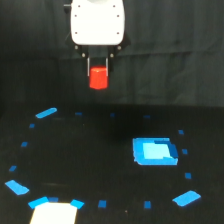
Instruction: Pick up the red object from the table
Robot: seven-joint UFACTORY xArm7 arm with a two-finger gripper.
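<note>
The red object [98, 78] is a small red-orange short cylinder. It hangs between the fingers of my gripper [98, 69], well above the black table [100, 160]. The gripper is shut on it, with the thin silvery fingers [88, 65] running down on either side of its top. The white body of the arm [97, 22] sits directly above, at the top centre of the exterior view. Nothing touches the cylinder from below.
A larger blue square patch [154, 151] lies on the table toward the exterior view's right. Several small blue tape marks ring the table, such as one at the back left [46, 113]. A white shape [54, 212] sits at the bottom left edge. A dark curtain [175, 50] hangs behind.
</note>
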